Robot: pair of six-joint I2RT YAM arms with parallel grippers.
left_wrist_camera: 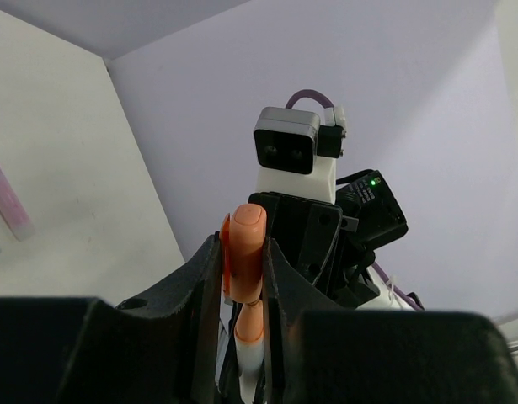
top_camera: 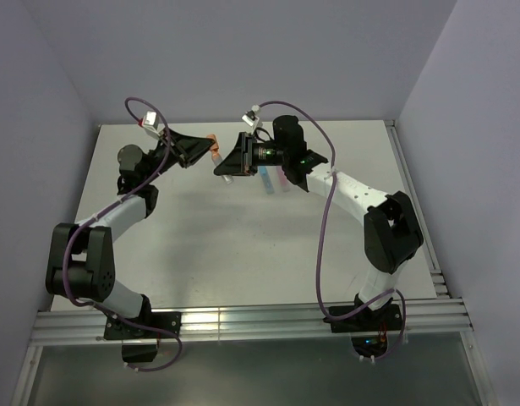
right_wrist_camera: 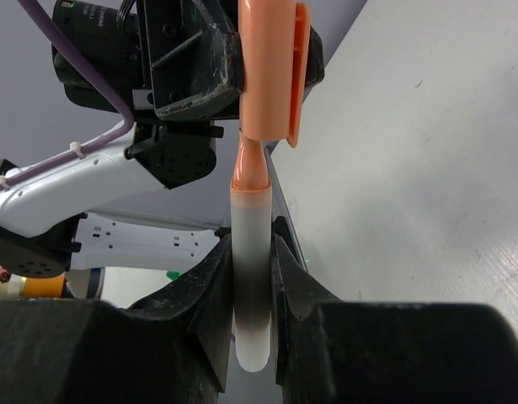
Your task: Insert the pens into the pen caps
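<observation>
White tabletop [top_camera: 243,254], lilac walls [top_camera: 243,59]; orange cap [right_wrist_camera: 271,67] on pen [right_wrist_camera: 252,252] tip.

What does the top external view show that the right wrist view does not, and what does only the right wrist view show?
Only the top external view shows the light blue plastic stick and the pink plastic stick lying on the white table. Only the right wrist view shows up close the clear-whitish plastic pen clamped in the right gripper, its orange tip meeting the mouth of the orange plastic cap. Both views show the left gripper and the right gripper facing each other, with the cap between them.
</observation>
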